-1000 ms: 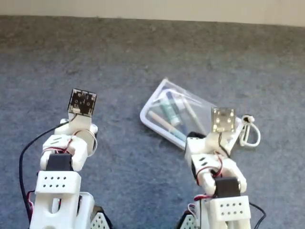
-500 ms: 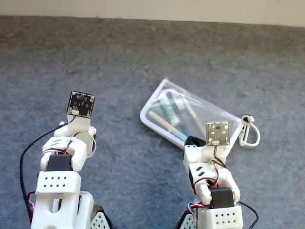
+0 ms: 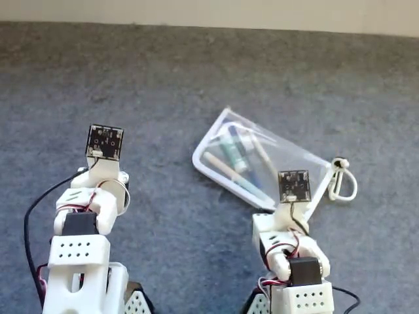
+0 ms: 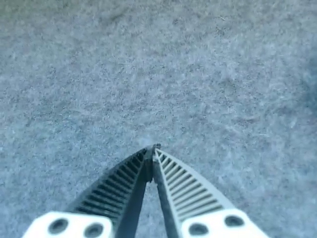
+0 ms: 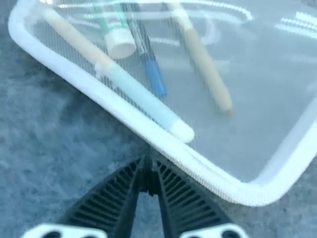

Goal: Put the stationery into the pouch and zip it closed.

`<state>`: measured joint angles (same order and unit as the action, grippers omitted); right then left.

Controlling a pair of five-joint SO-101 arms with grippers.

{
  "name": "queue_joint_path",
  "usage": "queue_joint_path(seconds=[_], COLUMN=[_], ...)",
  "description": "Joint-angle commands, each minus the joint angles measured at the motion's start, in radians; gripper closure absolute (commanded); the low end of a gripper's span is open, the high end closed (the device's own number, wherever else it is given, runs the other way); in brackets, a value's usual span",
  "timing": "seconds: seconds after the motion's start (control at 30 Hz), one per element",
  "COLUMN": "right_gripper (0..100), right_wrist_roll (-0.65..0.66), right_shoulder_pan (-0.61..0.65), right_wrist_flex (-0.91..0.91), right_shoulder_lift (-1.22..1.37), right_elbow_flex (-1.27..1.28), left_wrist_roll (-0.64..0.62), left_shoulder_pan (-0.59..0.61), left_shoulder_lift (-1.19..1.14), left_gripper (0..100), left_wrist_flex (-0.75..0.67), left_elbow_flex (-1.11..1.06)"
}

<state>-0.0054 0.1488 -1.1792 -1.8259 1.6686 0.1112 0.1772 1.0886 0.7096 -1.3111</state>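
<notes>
A clear pouch (image 3: 262, 157) with a white zip edge lies on the grey carpet, right of centre. Inside it lie several pens (image 5: 133, 87) and a glue stick (image 5: 116, 37). A white cord loop (image 3: 344, 183) hangs off the pouch's right end. My right gripper (image 5: 148, 176) is shut with nothing in it, its tips just short of the pouch's white edge (image 5: 163, 144). The right arm's wrist (image 3: 294, 186) covers the pouch's near corner in the high view. My left gripper (image 4: 151, 151) is shut and empty over bare carpet, far left of the pouch, under its wrist (image 3: 105, 142).
Grey carpet (image 3: 163, 78) covers the whole work area, with a pale wall strip (image 3: 209, 12) along the far edge. Both arm bases (image 3: 78, 261) stand at the near edge.
The right arm has drawn back toward its base, away from the pouch's right end. The left arm has shifted slightly left and back. The pouch has stayed in place.
</notes>
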Motion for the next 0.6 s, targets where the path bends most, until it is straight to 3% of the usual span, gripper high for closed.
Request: queue_joint_path(seconds=[0.0,0.27,0.57], right_gripper=[99.5,99.5,99.5], right_wrist_roll=[0.012,0.012,0.012], right_shoulder_pan=[0.002,0.002,0.002], right_wrist_flex=[-0.068,-0.068,-0.068], right_shoulder_lift=[-0.013,-0.013,-0.013], right_elbow_flex=[0.147,0.147,0.147], left_wrist_roll=[-0.009,-0.012,-0.012], left_shoulder_pan=[0.010,0.024,-0.012], left_shoulder_lift=[0.004,0.269,0.685], left_gripper=[100,100,100], left_wrist_flex=[-0.012,0.021,0.241], left_elbow_flex=[0.004,-0.079,-0.171])
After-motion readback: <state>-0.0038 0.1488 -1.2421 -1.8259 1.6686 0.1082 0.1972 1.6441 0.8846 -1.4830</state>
